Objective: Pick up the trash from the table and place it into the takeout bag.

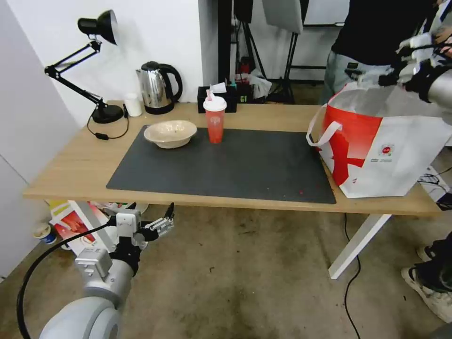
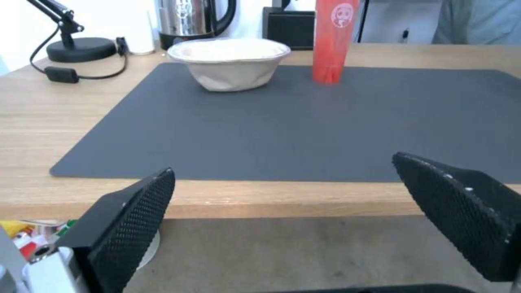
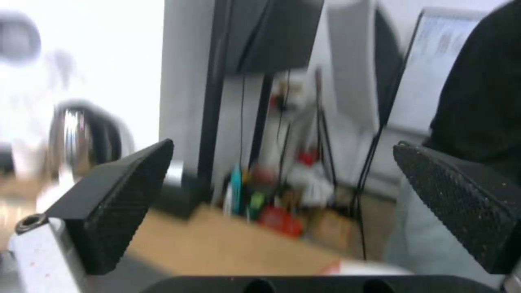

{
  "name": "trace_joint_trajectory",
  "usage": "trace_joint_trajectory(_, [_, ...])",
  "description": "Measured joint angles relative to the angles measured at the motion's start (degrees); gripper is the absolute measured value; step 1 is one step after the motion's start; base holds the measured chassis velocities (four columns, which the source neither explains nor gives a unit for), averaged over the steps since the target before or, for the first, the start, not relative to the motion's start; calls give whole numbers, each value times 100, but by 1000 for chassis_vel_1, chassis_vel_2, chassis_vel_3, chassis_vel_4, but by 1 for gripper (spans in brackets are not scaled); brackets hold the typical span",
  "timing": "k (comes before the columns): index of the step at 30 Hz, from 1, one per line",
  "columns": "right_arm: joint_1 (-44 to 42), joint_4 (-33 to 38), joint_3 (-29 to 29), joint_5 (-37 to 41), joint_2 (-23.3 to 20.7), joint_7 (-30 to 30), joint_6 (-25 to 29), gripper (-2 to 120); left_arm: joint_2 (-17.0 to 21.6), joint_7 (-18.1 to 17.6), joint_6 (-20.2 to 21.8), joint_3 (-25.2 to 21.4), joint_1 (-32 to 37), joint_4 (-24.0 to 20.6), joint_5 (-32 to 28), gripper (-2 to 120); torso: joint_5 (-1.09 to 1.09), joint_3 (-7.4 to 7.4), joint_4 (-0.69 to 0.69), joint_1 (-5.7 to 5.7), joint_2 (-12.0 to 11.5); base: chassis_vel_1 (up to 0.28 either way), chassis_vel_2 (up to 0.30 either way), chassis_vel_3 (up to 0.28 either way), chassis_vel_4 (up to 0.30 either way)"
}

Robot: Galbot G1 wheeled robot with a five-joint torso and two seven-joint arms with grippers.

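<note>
the right gripper (image 1: pixel 400 59) is raised above the takeout bag's (image 1: pixel 391 150) open top at the table's (image 1: pixel 70 165) right end, its fingers (image 3: pixel 117 203) spread apart and grasping nothing. the left gripper (image 1: pixel 155 216) is held just in front of the table's front edge, a little above table height, near the left corner, fingers (image 2: pixel 130 228) also spread and empty. on the dark mat (image 1: pixel 226 165), near its back edge, the beige bowl (image 1: pixel 170 133) sits just beside the red cup (image 1: pixel 215 121), apart from it. a steel kettle (image 1: pixel 157 87) and a desk lamp (image 1: pixel 96 66) stand along the table's back edge.
</note>
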Motion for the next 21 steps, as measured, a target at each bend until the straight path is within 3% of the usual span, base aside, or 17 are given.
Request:
trace_joint_trajectory(6, [-305,638,70,265,64,755,825,100,-5,-6,-15,-37,66,-9,2,100,-1,0,0,0,0,0,0,0,0])
trace_joint_trajectory(11, [-733,1531,112,243,438,1596,1474,100,-18,-11,-22,-66,77,-30,3,100,-1,0,1,1,0,0,0,0,0])
trace_joint_trajectory(18, [-1720,2422,213,-357,933,2167,1918,100,-52,-24,-20,-85,92,-31,5,100,0,0,-2,0,0,0,0,0,0])
trace_joint_trajectory(21, [-2267,2715,277,-860,1418,2346,2108,100,-75,-27,-18,-103,97,-39,5,100,-1,1,1,1,0,0,0,0,0])
